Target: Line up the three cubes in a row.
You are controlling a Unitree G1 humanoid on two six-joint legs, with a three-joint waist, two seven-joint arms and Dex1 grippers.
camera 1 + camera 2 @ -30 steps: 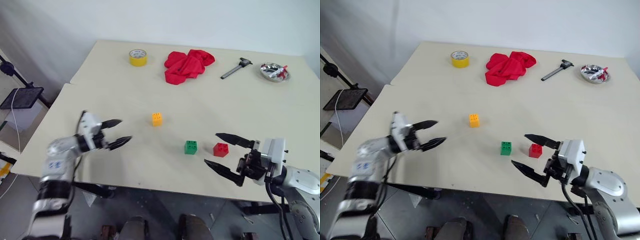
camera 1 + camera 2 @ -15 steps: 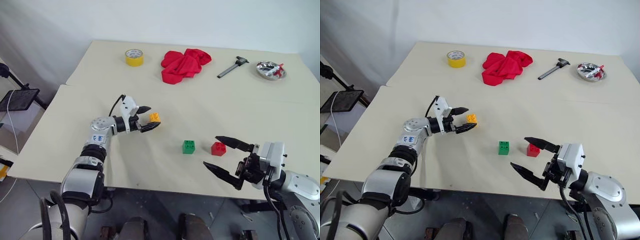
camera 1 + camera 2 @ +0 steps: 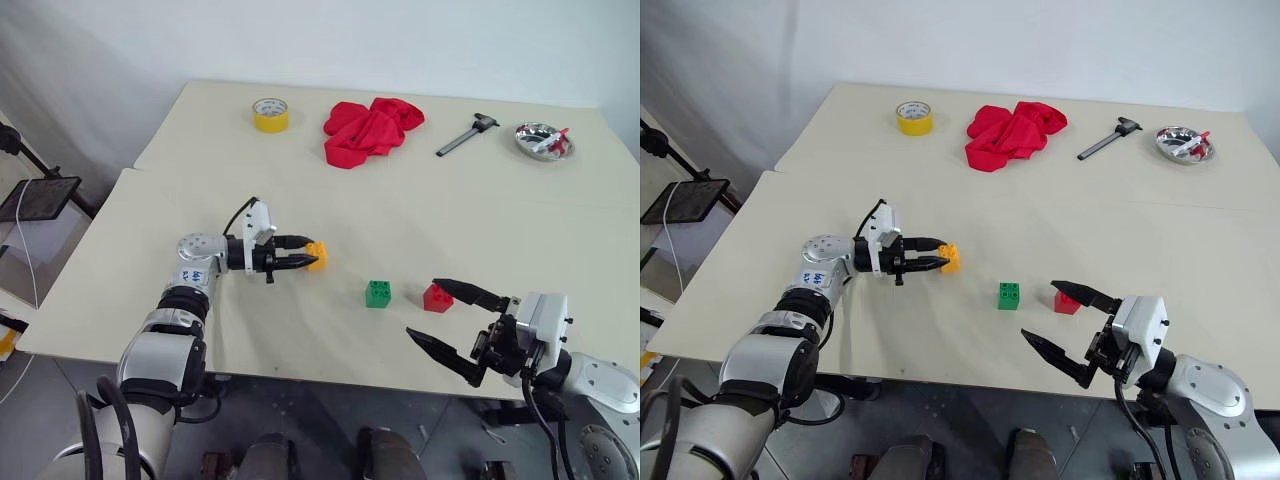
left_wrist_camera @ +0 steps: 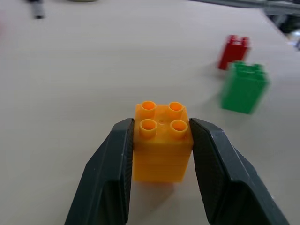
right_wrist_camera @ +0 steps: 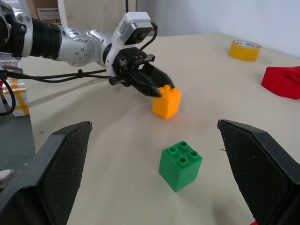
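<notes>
The orange-yellow cube (image 4: 161,145) stands upright on the tan table (image 3: 480,220), left of centre, and my left gripper (image 3: 311,254) is shut on it, a black finger pressed to each side. The green cube (image 3: 379,293) sits to its right and a little nearer me. Just right of the green one lies the red cube (image 3: 437,297), a small gap between them. My right gripper (image 3: 424,307) hovers wide open by the table's front edge, close beside the red cube, with nothing between its fingers. In the right wrist view the green cube (image 5: 180,165) sits nearest and the orange-yellow cube (image 5: 166,102) behind it.
Along the far side of the table lie a yellow tape roll (image 3: 270,114), a crumpled red cloth (image 3: 372,128), a black hand tool (image 3: 468,134) and a small metal dish (image 3: 540,141). A seam runs across the table behind the cubes.
My left arm swung in from the left to the orange-yellow cube and its fingers closed on it, nudging it slightly nearer. The right gripper stayed put, open.
</notes>
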